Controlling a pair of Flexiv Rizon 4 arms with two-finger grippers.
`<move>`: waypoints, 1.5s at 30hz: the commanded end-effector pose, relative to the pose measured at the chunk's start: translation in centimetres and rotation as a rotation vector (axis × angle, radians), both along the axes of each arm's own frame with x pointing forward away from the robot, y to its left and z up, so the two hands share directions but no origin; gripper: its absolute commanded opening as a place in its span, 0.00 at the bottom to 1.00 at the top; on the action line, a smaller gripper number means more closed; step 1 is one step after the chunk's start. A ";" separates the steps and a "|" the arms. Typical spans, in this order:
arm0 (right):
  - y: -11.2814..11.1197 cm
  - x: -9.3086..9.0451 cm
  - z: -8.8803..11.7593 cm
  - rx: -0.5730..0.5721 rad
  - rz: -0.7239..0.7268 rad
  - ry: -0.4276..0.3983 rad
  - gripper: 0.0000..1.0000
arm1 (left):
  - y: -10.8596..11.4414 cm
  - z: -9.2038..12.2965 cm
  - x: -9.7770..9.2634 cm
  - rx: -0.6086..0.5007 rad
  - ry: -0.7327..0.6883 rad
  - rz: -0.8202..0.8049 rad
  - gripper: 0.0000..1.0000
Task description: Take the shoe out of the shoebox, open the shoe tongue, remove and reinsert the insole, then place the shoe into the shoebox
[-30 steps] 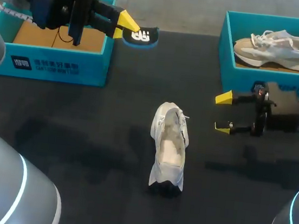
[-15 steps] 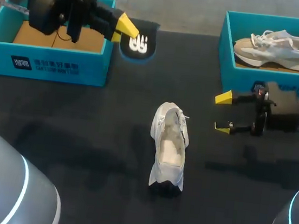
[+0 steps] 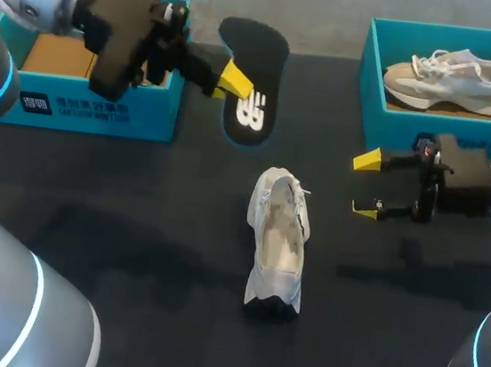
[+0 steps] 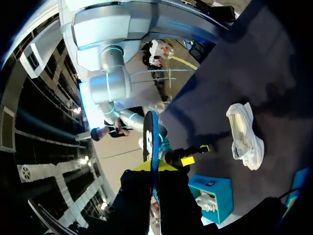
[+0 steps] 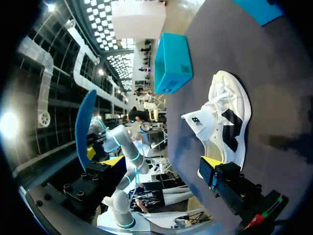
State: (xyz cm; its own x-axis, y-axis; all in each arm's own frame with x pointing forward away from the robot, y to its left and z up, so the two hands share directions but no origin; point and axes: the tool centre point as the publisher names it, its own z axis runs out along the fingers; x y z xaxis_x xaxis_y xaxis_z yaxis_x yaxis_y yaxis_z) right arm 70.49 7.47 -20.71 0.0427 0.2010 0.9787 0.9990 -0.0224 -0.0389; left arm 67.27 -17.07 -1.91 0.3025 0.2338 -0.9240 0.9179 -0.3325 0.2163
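A white shoe (image 3: 279, 241) stands on the dark table's middle, its tongue pulled open; it also shows in the left wrist view (image 4: 245, 137) and the right wrist view (image 5: 225, 115). My left gripper (image 3: 233, 82) is shut on a black insole (image 3: 255, 91), held in the air just right of the left shoebox (image 3: 85, 106). From the left wrist the insole (image 4: 151, 139) shows edge-on between the yellow tips. My right gripper (image 3: 366, 186) hangs open and empty to the right of the shoe, its fingers wide apart (image 5: 160, 162).
The right teal shoebox (image 3: 374, 83) at the back right holds a second, grey-white shoe (image 3: 451, 76). The left shoebox shows its brown cardboard floor (image 3: 59, 58). My right arm lies in front of the right box.
My left gripper has carried the insole rightward and nearer the shoe, turning it so its full length faces up. The right arm and the shoe have not moved.
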 end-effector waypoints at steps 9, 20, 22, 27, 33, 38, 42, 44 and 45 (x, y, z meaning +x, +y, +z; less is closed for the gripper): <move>0.1 -0.1 0.0 -0.001 -0.002 -0.001 1.00 | -0.7 -4.9 -1.4 -0.029 -0.007 -0.042 0.00; 0.1 -0.1 0.0 -0.001 -0.002 -0.001 1.00 | 1.2 -6.6 -0.6 0.013 -0.109 -0.013 0.00; 0.1 -0.1 0.0 -0.001 -0.002 -0.001 1.00 | 1.2 -6.6 -0.6 0.013 -0.109 -0.013 0.00; 0.1 -0.1 0.0 -0.001 -0.002 -0.001 1.00 | 1.2 -6.6 -0.6 0.013 -0.109 -0.013 0.00; 0.1 -0.1 0.0 -0.001 -0.002 -0.001 1.00 | 0.8 -8.5 -0.8 0.011 -0.154 -0.023 0.00; 0.1 -0.1 0.0 -0.001 -0.002 -0.001 1.00 | 0.8 -10.8 -0.7 -0.031 -0.187 -0.033 0.00; 0.1 -0.1 0.0 -0.001 -0.002 -0.001 1.00 | 1.3 -11.5 -0.3 -0.123 -0.207 -0.046 0.00; 0.1 -0.1 0.0 -0.001 -0.002 -0.001 1.00 | 1.5 -11.7 0.0 -0.141 -0.228 -0.054 0.00; 0.1 -0.1 0.0 -0.001 -0.002 -0.001 1.00 | 1.5 -11.8 0.1 -0.142 -0.231 -0.057 0.00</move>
